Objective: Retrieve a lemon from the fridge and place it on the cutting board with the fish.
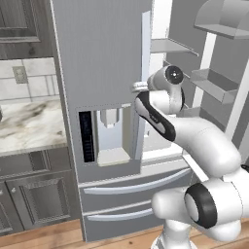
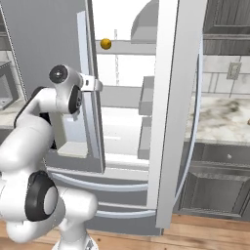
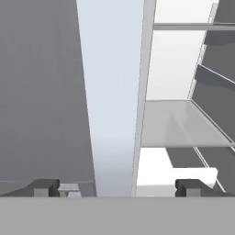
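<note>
Where the fridge [image 2: 44,44] stands open, a small round yellow lemon [image 2: 105,44] sits.

My arm [image 1: 204,146] is glossy white, built of fat rounded links that swell at each joint. Black bands ring the joints, and a long black stripe runs along one forearm link. A round dark cap with a pale centre closes the wrist joint. On the hand camera, I see two small, square, dark grey fingertips [image 3: 45,187].
</note>
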